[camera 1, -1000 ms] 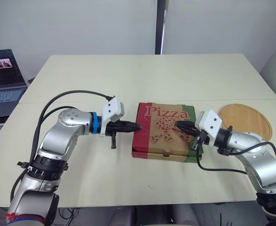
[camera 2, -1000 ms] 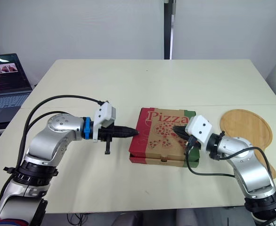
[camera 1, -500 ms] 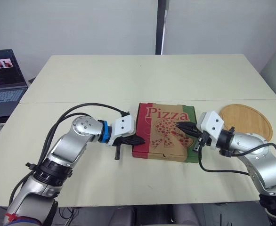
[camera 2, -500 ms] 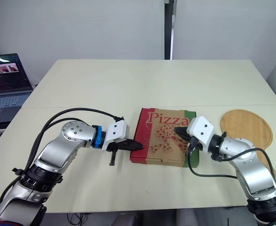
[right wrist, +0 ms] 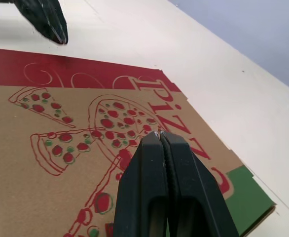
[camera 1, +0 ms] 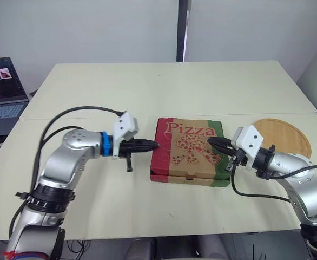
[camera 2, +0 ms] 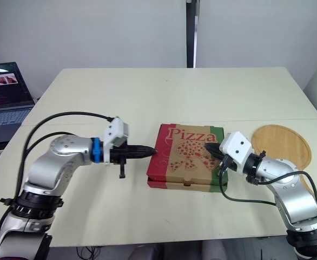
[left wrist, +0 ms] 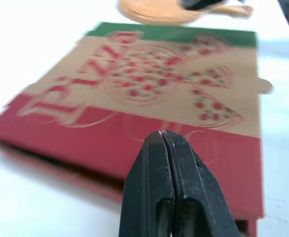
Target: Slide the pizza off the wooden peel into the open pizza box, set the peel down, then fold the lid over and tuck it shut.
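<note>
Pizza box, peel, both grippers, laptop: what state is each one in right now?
Pizza box: lid folded down, lying flat.
Wooden peel: set down flat on the robot's right of the box, nothing on it.
Left gripper: shut, empty, tips at the lid's red left edge.
Right gripper: shut, empty, tips over the lid's right side.
Laptop: open, screen lit.
</note>
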Tool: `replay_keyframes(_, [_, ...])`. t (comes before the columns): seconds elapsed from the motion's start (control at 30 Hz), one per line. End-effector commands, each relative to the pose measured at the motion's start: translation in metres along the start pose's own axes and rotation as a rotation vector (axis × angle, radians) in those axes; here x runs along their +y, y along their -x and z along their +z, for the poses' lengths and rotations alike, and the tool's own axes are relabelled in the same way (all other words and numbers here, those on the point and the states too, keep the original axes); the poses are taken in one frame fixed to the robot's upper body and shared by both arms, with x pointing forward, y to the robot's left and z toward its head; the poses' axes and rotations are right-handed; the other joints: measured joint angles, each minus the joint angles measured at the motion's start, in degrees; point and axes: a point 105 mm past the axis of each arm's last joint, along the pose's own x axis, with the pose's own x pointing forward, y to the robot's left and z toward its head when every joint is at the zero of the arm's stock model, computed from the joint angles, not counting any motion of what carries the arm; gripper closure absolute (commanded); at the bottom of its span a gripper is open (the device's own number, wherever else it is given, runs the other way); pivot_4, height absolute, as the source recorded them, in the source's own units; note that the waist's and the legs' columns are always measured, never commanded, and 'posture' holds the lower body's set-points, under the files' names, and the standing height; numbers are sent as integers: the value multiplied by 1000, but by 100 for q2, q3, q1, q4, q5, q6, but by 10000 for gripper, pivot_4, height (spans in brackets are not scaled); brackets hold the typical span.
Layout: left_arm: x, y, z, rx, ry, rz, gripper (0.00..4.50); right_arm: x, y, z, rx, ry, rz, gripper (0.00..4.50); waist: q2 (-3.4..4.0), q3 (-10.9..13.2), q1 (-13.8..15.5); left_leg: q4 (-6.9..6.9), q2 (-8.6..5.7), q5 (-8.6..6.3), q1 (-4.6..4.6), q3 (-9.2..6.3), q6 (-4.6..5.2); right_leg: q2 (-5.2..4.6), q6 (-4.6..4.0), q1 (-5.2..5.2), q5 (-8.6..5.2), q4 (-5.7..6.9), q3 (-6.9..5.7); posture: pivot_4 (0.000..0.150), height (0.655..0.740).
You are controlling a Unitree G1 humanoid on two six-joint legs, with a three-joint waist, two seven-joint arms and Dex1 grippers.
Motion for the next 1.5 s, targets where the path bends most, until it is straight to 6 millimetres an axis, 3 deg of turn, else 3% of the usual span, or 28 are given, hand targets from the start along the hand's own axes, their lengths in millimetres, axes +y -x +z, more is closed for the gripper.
replay_keyframes(0.03, [22,34,-2,-2,-7,194,45000,-24,16,12,-39,54,-131,44053,0,0,3,-4,0,1,0,1,-1,0,0,-3,0,0,2,1500,7400])
replay_keyframes(0.13, [41,68,-20,11,19,396,45000,-44,37,3,-16,67,-241,44053,0,0,15,-24,1,11,1,5,-19,-3,-3,-9,0,-6,4,1500,7400])
replay_keyframes(0.23, [46,97,-42,35,35,535,45000,-53,60,-16,76,62,-253,44053,0,0,25,-32,0,12,-2,12,-21,-5,-4,-17,-1,-9,8,1500,7400])
replay_keyframes(0.37, [42,130,-78,92,103,699,45000,-62,90,-41,172,21,-266,44053,-1,0,30,-41,0,12,-9,26,-22,-7,-6,-31,-1,-13,16,1500,7400])
replay_keyframes(0.53, [30,158,-111,153,156,838,45000,-66,119,-72,275,-24,-289,44053,-2,1,30,-41,6,1,-5,37,-1,-8,-6,-27,-2,-11,18,1500,7400])
replay_keyframes(0.87, [17,176,-127,214,160,919,45000,-65,146,-107,375,-75,-326,44053,-2,1,24,-40,11,1,0,49,-1,-8,-6,-25,-2,-6,19,1500,7400])
replay_keyframes(1.27, [16,180,-124,215,145,939,45000,-73,155,-118,405,-86,-356,44053,-2,1,17,-40,11,1,1,52,-2,-8,-6,-25,-2,-5,21,1500,7400])
replay_keyframes(1.5, [11,185,-126,222,156,963,45000,-82,181,-131,455,-142,-456,44053,-2,1,20,-41,11,1,2,53,-1,-8,-6,-24,-2,-5,22,1500,7400])
